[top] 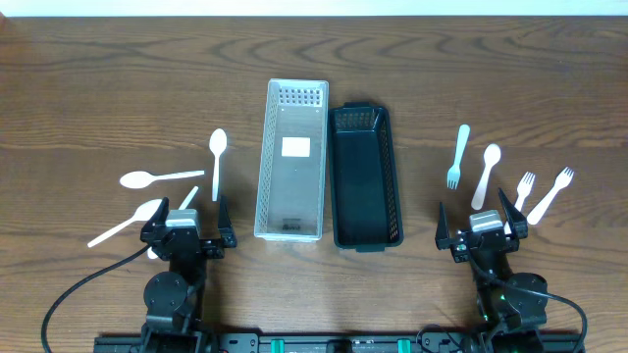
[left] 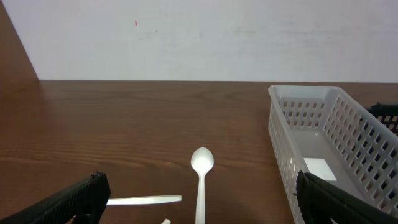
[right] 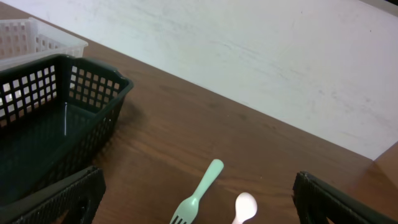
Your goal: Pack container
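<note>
White basket [top: 291,201], plain white label [top: 295,147] inside, black basket [top: 365,186] just beside

Overhead: a short white handle [top: 188,198] runs under the left claw [top: 186,210], head hidden, so can't tell spoon vs fork. The label [top: 295,147] in the white basket [top: 263,176] is too small to read. Left wrist view: white basket runs off the right & btm edges, the black basket [left: 387,112] is just a sliver at the right edge, the spoon [left: 202,160] has its handle cut at btm, a 2nd handle [left: 144,200] has one end hidden behind a finger [left: 78,200], and a white scrap [left: 165,221] at the btm edge can't be ID'd. Right wrist view: black basket cut at the left edge, green fork [right: 199,190] tines clipped at btm, only the bowl of a pale spoon [right: 245,206] shows.
</note>
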`<action>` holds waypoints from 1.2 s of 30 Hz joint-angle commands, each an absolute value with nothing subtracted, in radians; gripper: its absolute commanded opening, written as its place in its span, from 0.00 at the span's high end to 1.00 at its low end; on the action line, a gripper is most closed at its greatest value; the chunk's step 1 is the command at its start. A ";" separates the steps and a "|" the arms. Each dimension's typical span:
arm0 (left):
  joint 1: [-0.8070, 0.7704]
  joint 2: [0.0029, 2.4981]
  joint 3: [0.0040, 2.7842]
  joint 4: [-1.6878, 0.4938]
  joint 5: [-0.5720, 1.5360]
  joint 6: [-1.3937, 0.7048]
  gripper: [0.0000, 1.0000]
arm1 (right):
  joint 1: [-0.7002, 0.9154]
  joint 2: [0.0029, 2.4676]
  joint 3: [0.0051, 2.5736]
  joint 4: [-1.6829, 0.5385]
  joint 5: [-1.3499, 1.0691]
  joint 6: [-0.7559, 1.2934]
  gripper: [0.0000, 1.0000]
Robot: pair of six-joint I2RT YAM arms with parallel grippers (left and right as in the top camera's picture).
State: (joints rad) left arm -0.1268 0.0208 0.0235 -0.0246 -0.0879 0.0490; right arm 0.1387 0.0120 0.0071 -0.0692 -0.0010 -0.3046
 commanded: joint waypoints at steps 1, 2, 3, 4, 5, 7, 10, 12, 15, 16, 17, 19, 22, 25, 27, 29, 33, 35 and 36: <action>-0.123 0.024 0.004 -0.064 -0.094 0.044 0.02 | 0.136 0.006 0.006 -0.074 -0.005 -0.315 0.01; -0.123 0.024 0.004 -0.064 -0.094 0.044 0.02 | 0.136 0.006 0.006 -0.074 -0.005 -0.315 0.01; -0.123 0.024 0.004 -0.064 -0.094 0.044 0.02 | 0.136 0.006 0.006 -0.074 -0.005 -0.315 0.01; -0.123 0.024 0.004 -0.064 -0.094 0.044 0.02 | 0.136 0.006 0.006 -0.074 -0.005 -0.315 0.01; -0.123 0.024 0.004 -0.064 -0.094 0.044 0.02 | 0.136 0.006 0.006 -0.074 -0.005 -0.315 0.01; -0.123 0.024 0.004 -0.064 -0.094 0.044 0.02 | 0.136 0.006 0.006 -0.074 -0.005 -0.315 0.01; -0.123 0.024 0.004 -0.064 -0.094 0.044 0.02 | 0.136 0.006 0.006 -0.074 -0.005 -0.315 0.01; -0.123 0.024 0.004 -0.064 -0.094 0.044 0.02 | 0.136 0.006 0.006 -0.074 -0.005 -0.315 0.01; -0.123 0.024 0.004 -0.064 -0.094 0.044 0.02 | 0.136 0.006 0.006 -0.074 -0.005 -0.315 0.01; -0.123 0.024 0.004 -0.064 -0.094 0.045 0.02 | 0.136 0.006 0.006 -0.074 -0.005 -0.315 0.01; -0.123 0.024 0.004 -0.064 -0.094 0.044 0.02 | 0.136 0.006 0.006 -0.074 -0.005 -0.315 0.01; -0.123 0.024 0.004 -0.064 -0.094 0.045 0.02 | 0.136 0.006 0.006 -0.074 -0.005 -0.315 0.01; -0.123 0.024 0.004 -0.064 -0.094 0.044 0.02 | 0.136 0.006 0.006 -0.068 -0.012 -0.313 0.01; -0.123 0.024 0.004 -0.064 -0.094 0.044 0.02 | 0.137 0.006 0.006 -0.064 -0.097 -0.307 0.01; -0.123 0.024 0.004 -0.063 -0.093 0.044 0.02 | 0.137 0.010 0.006 -0.067 -0.102 -0.282 0.01; -0.123 0.024 0.004 -0.063 -0.093 0.044 0.02 | 0.137 0.016 0.006 -0.064 -0.102 -0.212 0.01; -0.123 0.024 0.004 -0.063 -0.093 0.044 0.02 | 0.137 0.016 0.006 -0.056 -0.144 -0.102 0.01; -0.123 0.024 0.005 -0.054 -0.090 0.022 0.02 | 0.137 0.018 0.006 -0.060 -0.147 0.005 0.01; -0.123 0.024 0.006 -0.042 -0.080 -0.009 0.02 | 0.137 0.020 0.006 -0.060 -0.146 0.038 0.01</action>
